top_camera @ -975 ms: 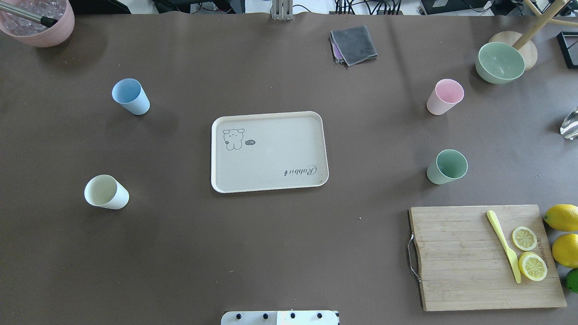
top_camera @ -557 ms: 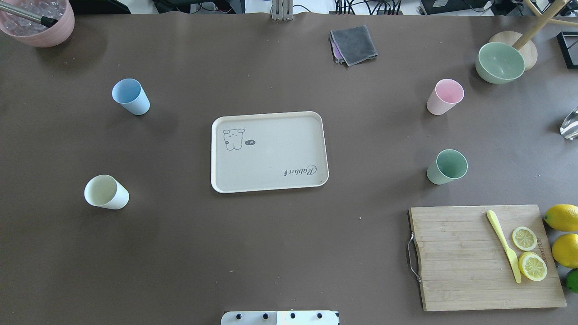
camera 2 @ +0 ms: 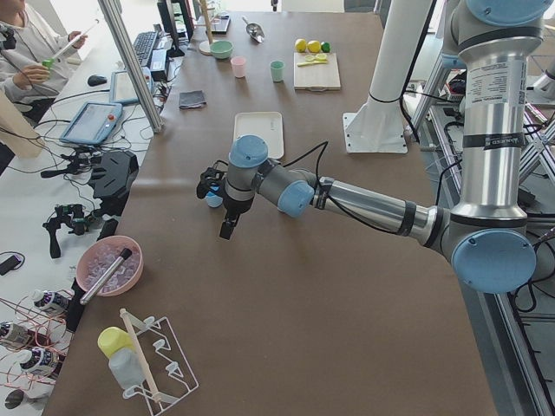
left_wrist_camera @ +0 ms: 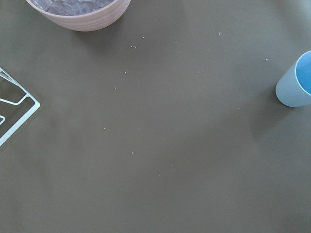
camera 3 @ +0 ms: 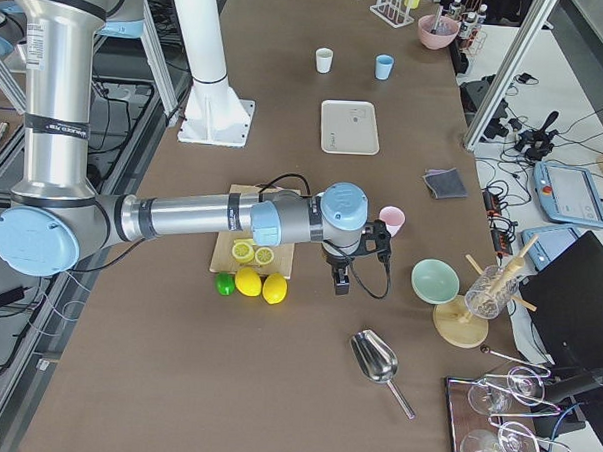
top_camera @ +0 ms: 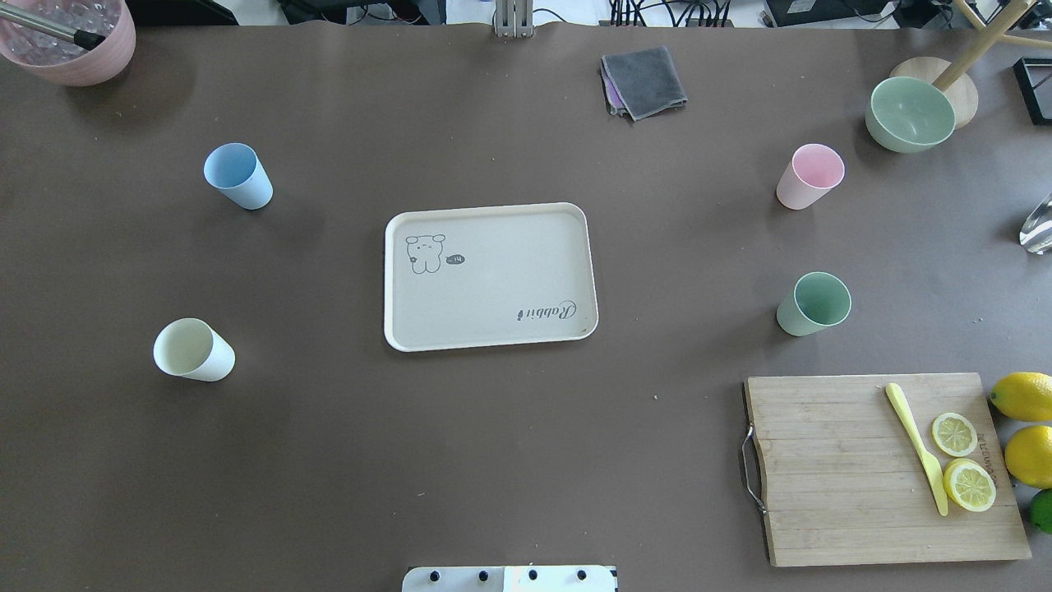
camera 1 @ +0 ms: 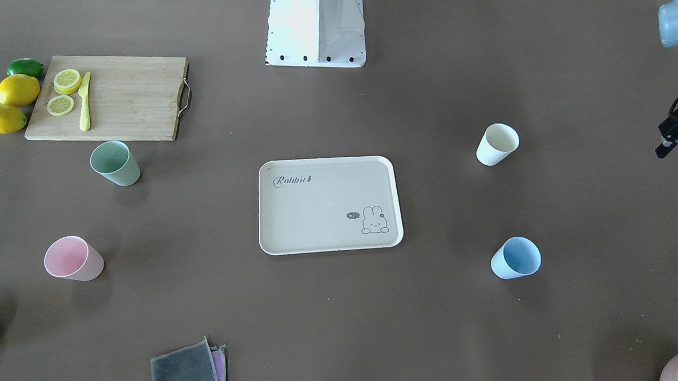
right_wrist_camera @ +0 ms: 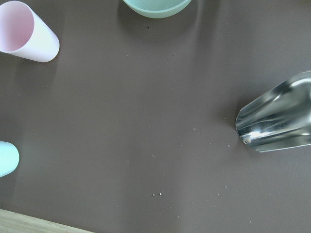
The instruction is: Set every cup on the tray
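The cream tray (top_camera: 490, 276) with the rabbit drawing lies mid-table with nothing on it. Four cups stand upright on the table around it: light blue (top_camera: 238, 175) and cream white (top_camera: 193, 349) to the left, pale pink (top_camera: 809, 176) and mint green (top_camera: 814, 303) to the right. My left gripper (camera 2: 227, 227) hangs above the table outside the blue cup (left_wrist_camera: 296, 82). My right gripper (camera 3: 341, 284) hangs beyond the pink cup (right_wrist_camera: 26, 31), near the lemons. Both grippers are wide open. Neither touches a cup.
A wooden cutting board (top_camera: 830, 469) with lemon slices and a yellow knife lies front right, whole lemons (top_camera: 1023, 396) beside it. A green bowl (top_camera: 910, 113), a pink ice bowl (top_camera: 74, 41), a grey cloth (top_camera: 643, 80) and a metal scoop (right_wrist_camera: 277, 116) stand at the edges.
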`<state>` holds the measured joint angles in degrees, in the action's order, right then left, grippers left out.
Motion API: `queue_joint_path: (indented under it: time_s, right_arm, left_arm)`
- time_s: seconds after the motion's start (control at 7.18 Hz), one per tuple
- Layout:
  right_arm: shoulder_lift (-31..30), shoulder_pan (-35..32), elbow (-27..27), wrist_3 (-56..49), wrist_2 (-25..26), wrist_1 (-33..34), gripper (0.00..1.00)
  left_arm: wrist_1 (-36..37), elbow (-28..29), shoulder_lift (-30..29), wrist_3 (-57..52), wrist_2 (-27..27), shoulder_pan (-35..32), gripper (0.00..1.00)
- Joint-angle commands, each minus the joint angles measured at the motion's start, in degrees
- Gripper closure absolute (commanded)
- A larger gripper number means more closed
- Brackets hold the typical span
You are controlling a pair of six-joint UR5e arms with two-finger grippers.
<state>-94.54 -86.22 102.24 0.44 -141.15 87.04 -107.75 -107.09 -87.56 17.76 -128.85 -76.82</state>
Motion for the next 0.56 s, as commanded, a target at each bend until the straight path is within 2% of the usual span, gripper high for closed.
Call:
queue_joint_path:
  time_s: [0.0,0.28,0.42]
  right_arm:
    - [0.14,0.35,0.68,0.09,0.00,-0.03,0.00]
    - [0.67,1.41,0.68,0.00,-0.26,-0.12,0.00]
    - [0.41,1.41,0.59,-0.17,-0.87,-0.90,0.00]
  left_arm:
    - [-0.18,-0.31,1.33,-0.53,-1.13,-0.09,0.03]
    - [-0.36,0.48,3.44,-0.71,-6.74,-0.09,0.03]
    - [-4.62,0.31,6.58,-1.06,-7.99,-0.17,0.02]
